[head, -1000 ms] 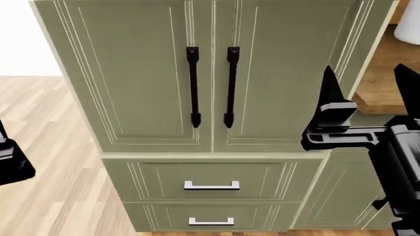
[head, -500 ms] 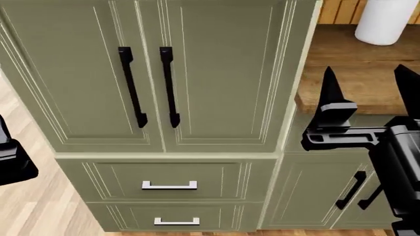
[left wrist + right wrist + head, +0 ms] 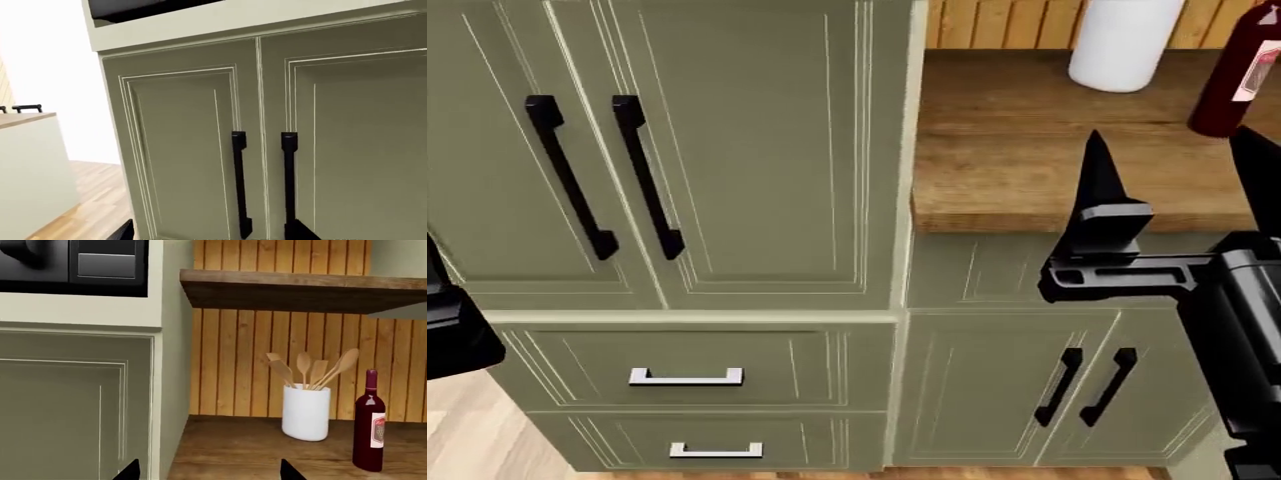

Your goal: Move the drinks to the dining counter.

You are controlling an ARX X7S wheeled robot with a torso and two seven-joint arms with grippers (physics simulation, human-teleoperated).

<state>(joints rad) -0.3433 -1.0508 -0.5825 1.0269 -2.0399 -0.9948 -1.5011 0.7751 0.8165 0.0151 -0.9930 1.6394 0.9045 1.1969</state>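
Observation:
One of the drinks, a dark-red wine bottle (image 3: 1237,75) with a white label, stands upright on the darker wood worktop (image 3: 1028,150); the right wrist view also shows the bottle (image 3: 369,425). The two cups are out of view. My right gripper (image 3: 1169,150) hovers open at the worktop's front edge, left of the bottle and apart from it, its jaws (image 3: 209,471) empty. My left gripper (image 3: 210,233) is open and empty, facing the tall cabinet doors; only a part of it shows at the head view's left edge. A pale, handle-free block with a light top (image 3: 27,165), seemingly the dining counter, stands off to one side.
A tall sage-green cabinet (image 3: 761,150) with black bar handles and two drawers (image 3: 687,377) fills the left. A white crock of wooden utensils (image 3: 305,412) stands on the worktop beside the bottle, under a wooden shelf (image 3: 300,290). Black-handled doors (image 3: 1088,385) sit below the worktop.
The head view has swung right: the tall cabinet slid left, and more of the worktop, the white crock and the wine bottle came into view. Both grippers hold the same pose.

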